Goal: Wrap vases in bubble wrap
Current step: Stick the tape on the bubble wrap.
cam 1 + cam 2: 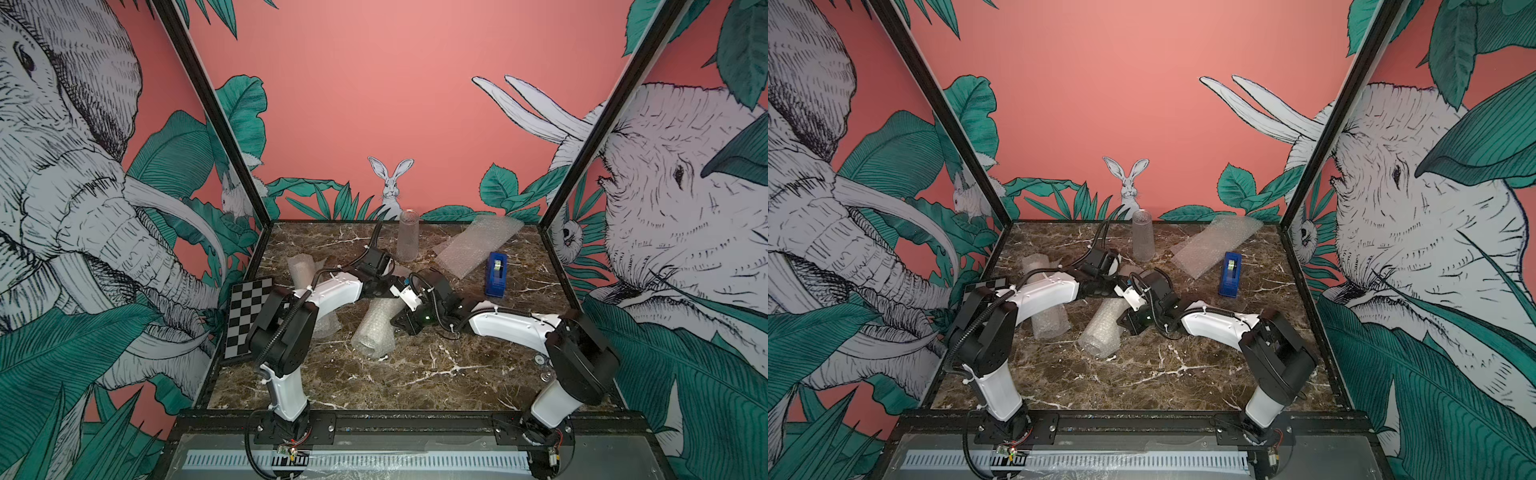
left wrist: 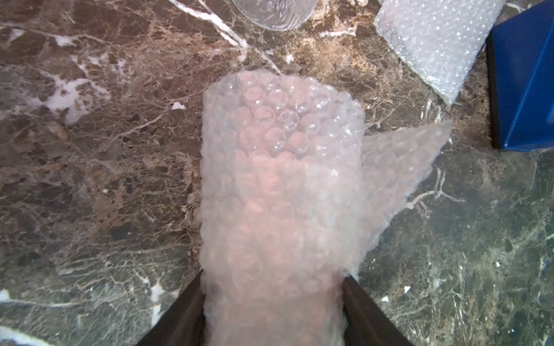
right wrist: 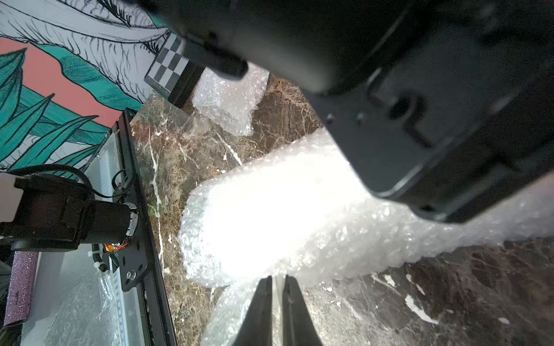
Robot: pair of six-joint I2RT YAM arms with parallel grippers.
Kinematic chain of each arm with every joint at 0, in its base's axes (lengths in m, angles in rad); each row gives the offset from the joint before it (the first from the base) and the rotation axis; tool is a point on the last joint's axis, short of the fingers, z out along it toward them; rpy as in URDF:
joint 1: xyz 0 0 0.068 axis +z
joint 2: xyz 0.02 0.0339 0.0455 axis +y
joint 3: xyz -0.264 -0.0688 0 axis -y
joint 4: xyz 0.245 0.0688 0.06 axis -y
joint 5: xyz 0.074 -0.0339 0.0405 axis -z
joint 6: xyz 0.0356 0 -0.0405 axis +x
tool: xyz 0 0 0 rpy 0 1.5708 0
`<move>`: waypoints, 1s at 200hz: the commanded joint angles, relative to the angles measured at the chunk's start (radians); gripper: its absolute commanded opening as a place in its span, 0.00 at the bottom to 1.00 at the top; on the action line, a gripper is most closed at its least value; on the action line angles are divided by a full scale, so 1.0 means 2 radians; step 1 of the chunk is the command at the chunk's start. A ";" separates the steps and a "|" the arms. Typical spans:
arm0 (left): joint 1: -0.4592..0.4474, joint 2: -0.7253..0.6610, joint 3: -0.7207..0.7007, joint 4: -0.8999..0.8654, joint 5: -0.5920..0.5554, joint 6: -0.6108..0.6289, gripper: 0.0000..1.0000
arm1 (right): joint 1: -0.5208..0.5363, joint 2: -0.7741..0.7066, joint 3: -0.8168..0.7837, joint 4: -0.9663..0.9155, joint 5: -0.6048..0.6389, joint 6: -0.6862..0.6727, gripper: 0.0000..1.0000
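Wrapped vase (image 2: 278, 167) clamped between the left gripper (image 2: 274, 278) jaws, low over the table (image 2: 90, 149). Long axis runs straight out beyond the jaws, open end toward the glass vase (image 2: 269, 12). Right gripper (image 3: 277, 281) jaws pinched on a loose bubble wrap flap (image 3: 233, 311) beside it. Likely light, squashy skin, brittle core, slippery film: grip mid-body, gently.

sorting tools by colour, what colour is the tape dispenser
The tape dispenser is solid blue, shown best in a top view.

blue tape dispenser (image 1: 496, 275) — on marble table (image 1: 415, 374) | checkerboard (image 1: 245, 318) — left edge
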 commanded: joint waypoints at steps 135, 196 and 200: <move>-0.006 -0.003 -0.021 -0.050 0.003 -0.009 0.64 | -0.004 0.006 -0.004 0.013 -0.002 0.000 0.11; -0.006 -0.003 -0.021 -0.050 0.005 -0.010 0.64 | -0.004 0.031 0.013 0.020 0.006 0.002 0.14; -0.006 -0.003 -0.021 -0.049 0.005 -0.009 0.64 | -0.004 0.031 0.013 0.020 0.005 0.002 0.14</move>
